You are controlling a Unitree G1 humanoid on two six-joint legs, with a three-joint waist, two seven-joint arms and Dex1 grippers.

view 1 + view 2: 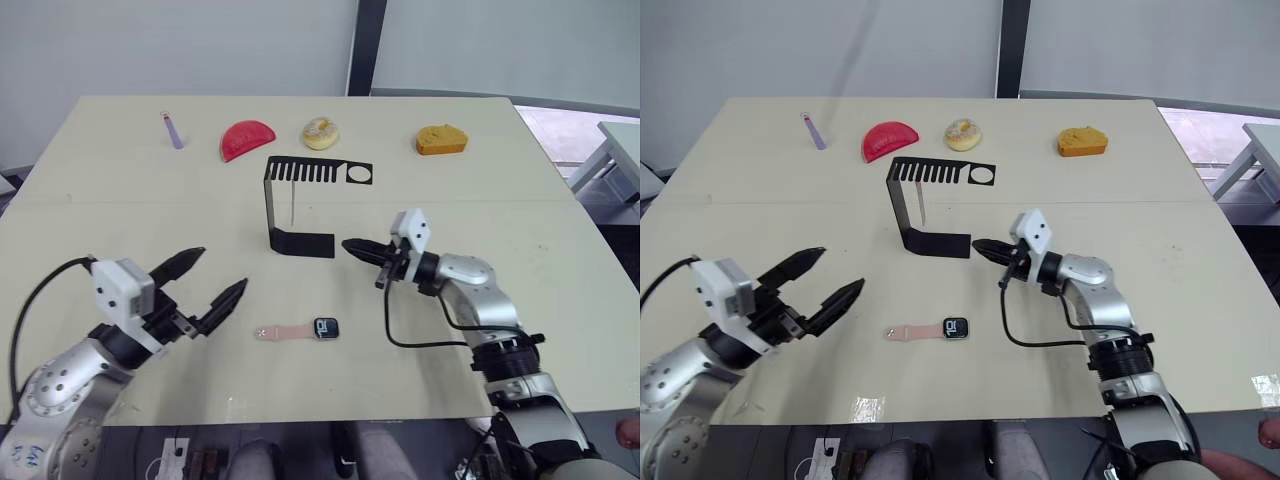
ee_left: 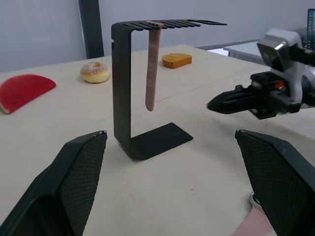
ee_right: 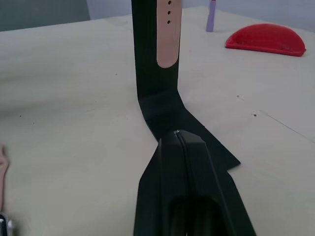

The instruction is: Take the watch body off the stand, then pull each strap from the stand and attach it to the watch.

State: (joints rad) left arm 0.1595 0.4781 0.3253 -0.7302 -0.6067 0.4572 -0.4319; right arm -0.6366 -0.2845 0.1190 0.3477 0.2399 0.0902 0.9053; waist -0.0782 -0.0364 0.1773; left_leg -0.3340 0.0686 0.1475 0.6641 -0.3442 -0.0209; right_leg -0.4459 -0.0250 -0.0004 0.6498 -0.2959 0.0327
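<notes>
Our right tool (image 1: 352, 246) sits pinched together beside the stand (image 1: 300, 240); our left tool (image 1: 210, 280) spreads apart (nothing held) near the watch body (image 1: 326, 328).

Bare counter (image 1: 120, 215) lay open between the spread left fingers (image 1: 228, 298) and the stand (image 1: 300, 205). The right gripper (image 1: 352, 246), pressed shut, sat just beside the stand's base, crowding that side.
</notes>
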